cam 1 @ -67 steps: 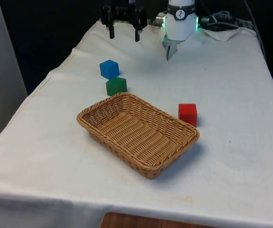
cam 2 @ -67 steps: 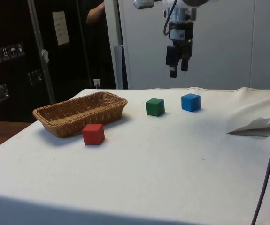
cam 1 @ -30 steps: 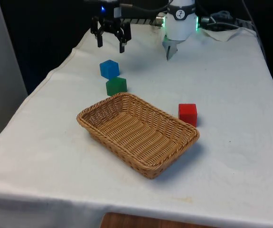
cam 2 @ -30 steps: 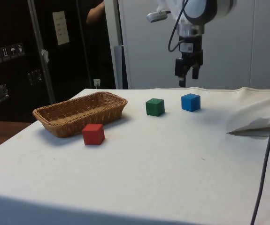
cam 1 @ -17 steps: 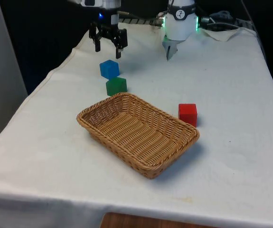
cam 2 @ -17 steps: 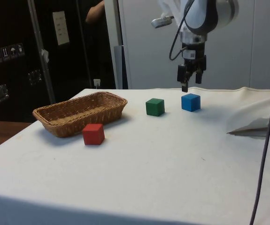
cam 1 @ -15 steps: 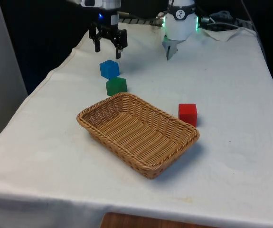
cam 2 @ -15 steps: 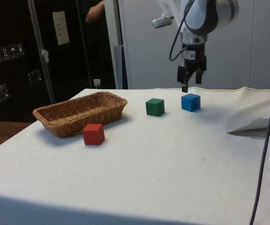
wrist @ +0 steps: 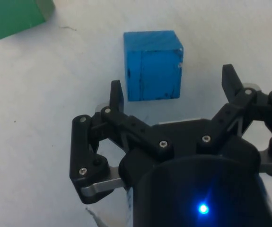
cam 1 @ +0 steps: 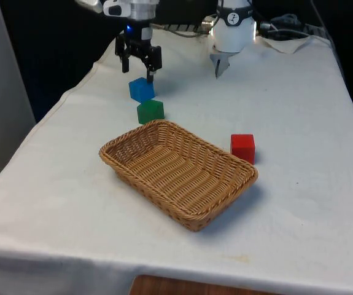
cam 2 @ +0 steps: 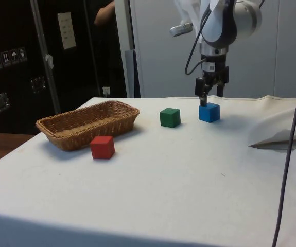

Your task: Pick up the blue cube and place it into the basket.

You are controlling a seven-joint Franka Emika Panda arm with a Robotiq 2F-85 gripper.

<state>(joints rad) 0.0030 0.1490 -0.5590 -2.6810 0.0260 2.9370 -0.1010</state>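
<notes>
black two-finger gripper (cam 1: 138,72) spread wide, just above small blue cube (cam 1: 141,90) | green cube (cam 1: 150,111) beside it | oblong woven wicker basket (cam 1: 135,175) near | no readable writing

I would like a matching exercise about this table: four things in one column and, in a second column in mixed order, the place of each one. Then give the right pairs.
Things:
1. blue cube
2. green cube
3. red cube
4. basket

Places:
A. on the cloth beside the basket, at the front view's right
B. directly under the gripper, whose jaws stand open
C. between the blue cube and the basket
D. middle of the table, holding no cube

Pairs: 1-B, 2-C, 3-A, 4-D
</notes>
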